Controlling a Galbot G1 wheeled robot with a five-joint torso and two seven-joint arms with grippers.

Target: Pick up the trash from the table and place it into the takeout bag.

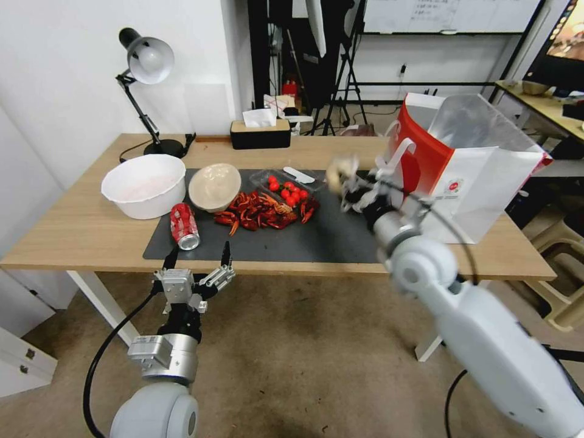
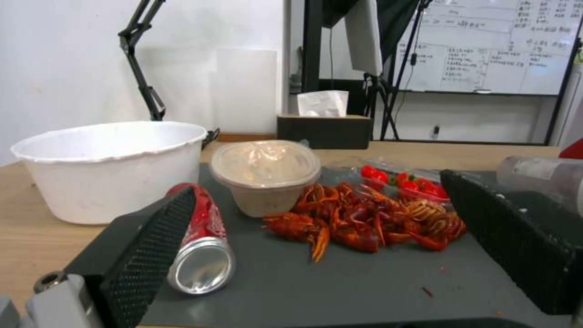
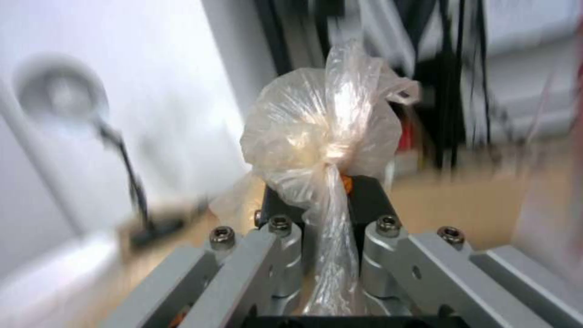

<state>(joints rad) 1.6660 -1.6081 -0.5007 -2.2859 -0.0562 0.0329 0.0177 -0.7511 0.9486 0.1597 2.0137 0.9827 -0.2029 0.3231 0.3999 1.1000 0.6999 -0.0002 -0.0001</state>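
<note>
Motion-blurred right tool (image 1: 345, 182) and its beige wad (image 1: 336, 172), perhaps crumpled plastic; bag (image 1: 486, 182) interior hidden.

beige wad (image 3: 322, 132) aloft beside takeout bag (image 1: 468, 164)

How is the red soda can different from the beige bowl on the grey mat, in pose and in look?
The red soda can lies on its side, silver end toward the table edge; the beige bowl is upright, beside the crayfish pile.
The can is narrow, shiny metal; the bowl is wide, matt, with a clear lid.
Both rest on the dark mat, untouched, ahead of the open left gripper.
</note>
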